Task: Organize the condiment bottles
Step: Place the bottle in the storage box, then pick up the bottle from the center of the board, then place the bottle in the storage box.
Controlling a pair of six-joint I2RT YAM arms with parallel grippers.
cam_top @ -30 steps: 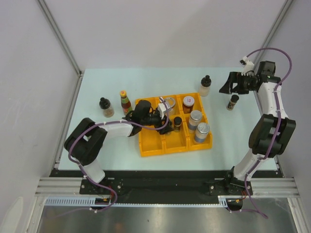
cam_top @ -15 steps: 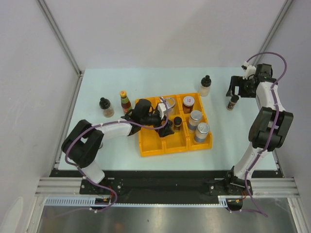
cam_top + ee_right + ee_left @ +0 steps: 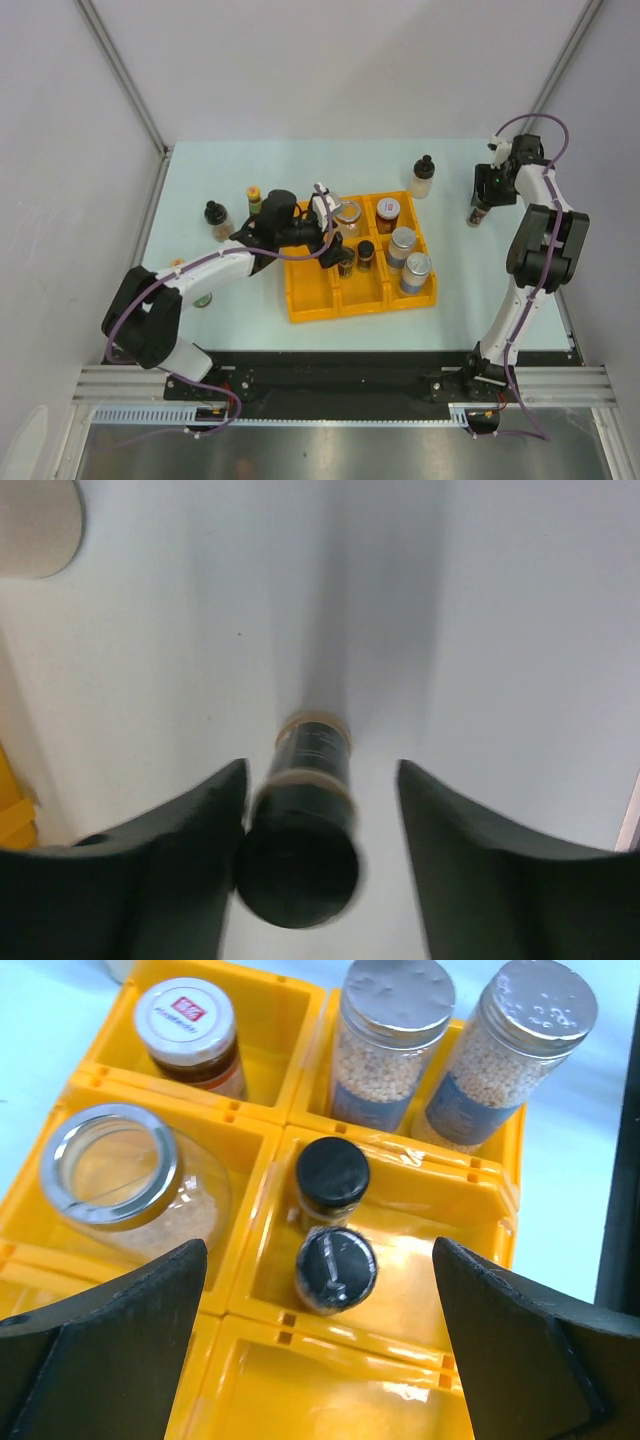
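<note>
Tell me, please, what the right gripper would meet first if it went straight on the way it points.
Most likely the black-capped jar, standing on the table between the open fingers of the right gripper; depth is unclear, but nothing else shows in that line.

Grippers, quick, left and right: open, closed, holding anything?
Left gripper: open, empty, above the yellow-orange plastic tray.
Right gripper: open, straddling a small black-capped spice jar, not visibly clamped.
</note>
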